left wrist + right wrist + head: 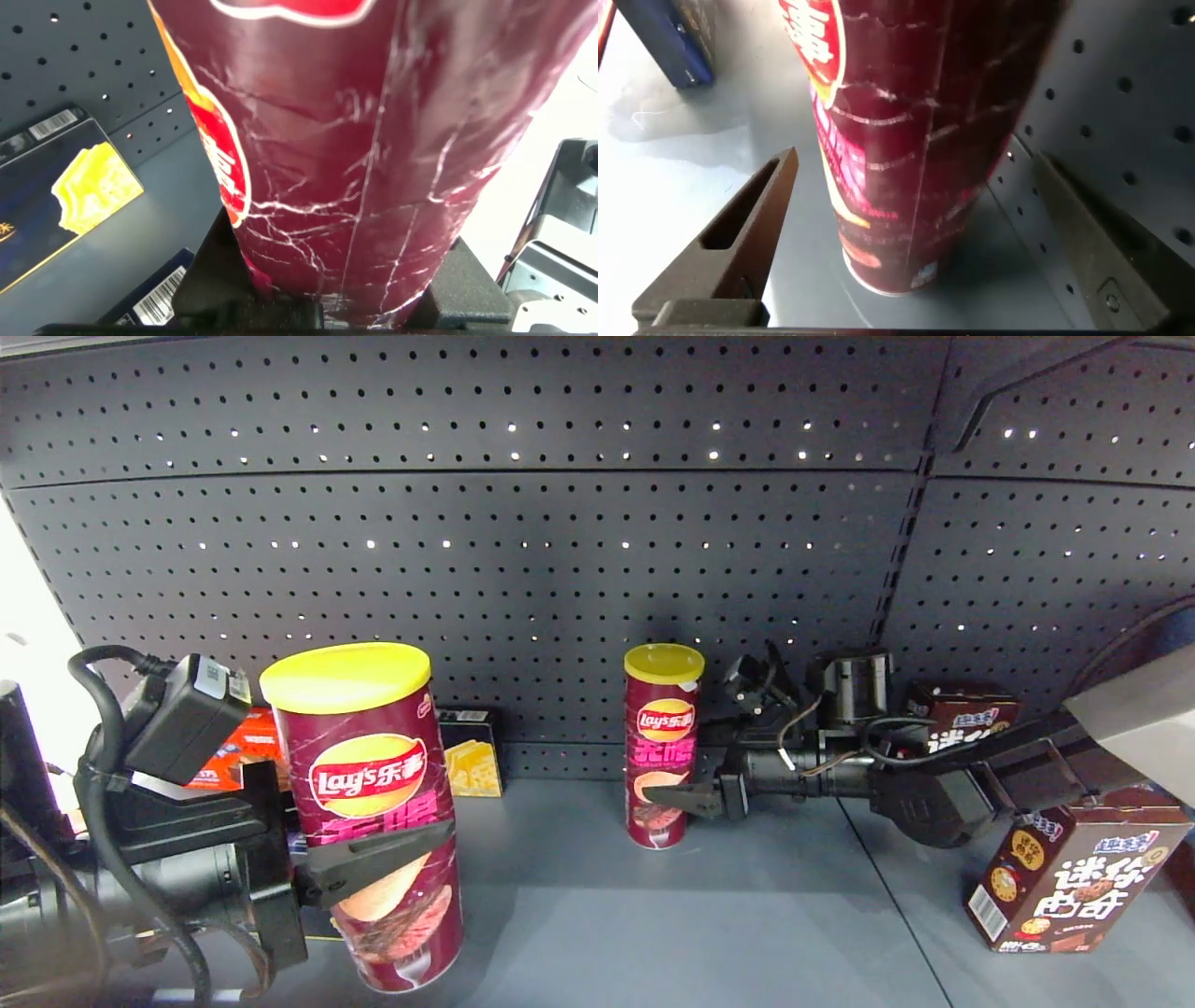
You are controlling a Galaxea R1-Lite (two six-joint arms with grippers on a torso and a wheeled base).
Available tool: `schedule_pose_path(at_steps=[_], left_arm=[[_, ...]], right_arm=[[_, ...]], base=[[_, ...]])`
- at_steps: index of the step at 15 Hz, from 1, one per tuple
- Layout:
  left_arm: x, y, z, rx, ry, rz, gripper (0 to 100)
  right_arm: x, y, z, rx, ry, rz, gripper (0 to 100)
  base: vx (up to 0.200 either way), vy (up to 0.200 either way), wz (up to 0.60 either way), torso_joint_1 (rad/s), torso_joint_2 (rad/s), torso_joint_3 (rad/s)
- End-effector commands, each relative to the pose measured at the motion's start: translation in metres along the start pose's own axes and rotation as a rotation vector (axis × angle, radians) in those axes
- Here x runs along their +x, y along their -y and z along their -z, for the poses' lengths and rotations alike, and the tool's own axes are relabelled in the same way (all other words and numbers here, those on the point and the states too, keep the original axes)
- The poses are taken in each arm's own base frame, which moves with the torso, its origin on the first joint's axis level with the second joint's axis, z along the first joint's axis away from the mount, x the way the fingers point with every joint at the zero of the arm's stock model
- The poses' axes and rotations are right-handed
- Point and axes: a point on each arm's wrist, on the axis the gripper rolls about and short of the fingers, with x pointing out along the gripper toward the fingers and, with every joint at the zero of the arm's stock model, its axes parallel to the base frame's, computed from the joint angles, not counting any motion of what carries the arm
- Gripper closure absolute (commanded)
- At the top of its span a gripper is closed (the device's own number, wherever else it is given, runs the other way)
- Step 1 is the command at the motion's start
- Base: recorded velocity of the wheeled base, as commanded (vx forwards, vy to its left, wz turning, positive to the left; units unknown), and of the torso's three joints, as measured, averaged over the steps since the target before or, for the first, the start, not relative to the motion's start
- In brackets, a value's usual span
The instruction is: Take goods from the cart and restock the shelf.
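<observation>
The near chip can (pixel 373 803), long axis upright and leaning slightly, is clamped in the left gripper (pixel 387 863) over the front of the shelf (pixel 579 915). The far chip can (pixel 661 747) stands by the pegboard (pixel 523 579), and the right gripper (pixel 667 798) straddles it with jaws spread wide, not touching. The bare shelf between them likely suits the placement.

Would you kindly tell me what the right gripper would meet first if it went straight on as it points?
The right gripper would most likely meet the farther dark red cylindrical crisp can with a yellow lid. It stands upright on the grey shelf, already between the gripper's open fingers.
</observation>
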Motion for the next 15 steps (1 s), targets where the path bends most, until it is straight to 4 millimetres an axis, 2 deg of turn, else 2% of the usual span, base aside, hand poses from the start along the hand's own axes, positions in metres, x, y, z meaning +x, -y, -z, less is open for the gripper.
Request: schedule_pose_path(at_steps=[1, 8, 9, 15], left_arm=[[0.0, 0.0, -0.001, 0.002, 0.004, -0.003, 100], [-0.001, -0.001, -0.001, 0.004, 0.006, -0.009, 100], [-0.001, -0.001, -0.001, 0.003, 0.006, -0.009, 100], [-0.002, -0.002, 0.0, -0.002, 0.002, -0.013, 100]], right_arm=[[0.006, 0.001, 0.006, 0.009, -0.011, -0.01, 0], [0.016, 0.001, 0.013, 0.005, -0.018, -0.025, 0], [0.017, 0.0, 0.013, 0.003, -0.016, -0.026, 100], [0.012, -0.005, 0.008, -0.004, -0.012, -0.023, 100]], base=[[0.0, 0.0, 0.0, 0.0, 0.0, 0.0], [0.0, 0.0, 0.0, 0.0, 0.0, 0.0], [0.0, 0.0, 0.0, 0.0, 0.0, 0.0], [0.0, 0.0, 0.0, 0.0, 0.0, 0.0]])
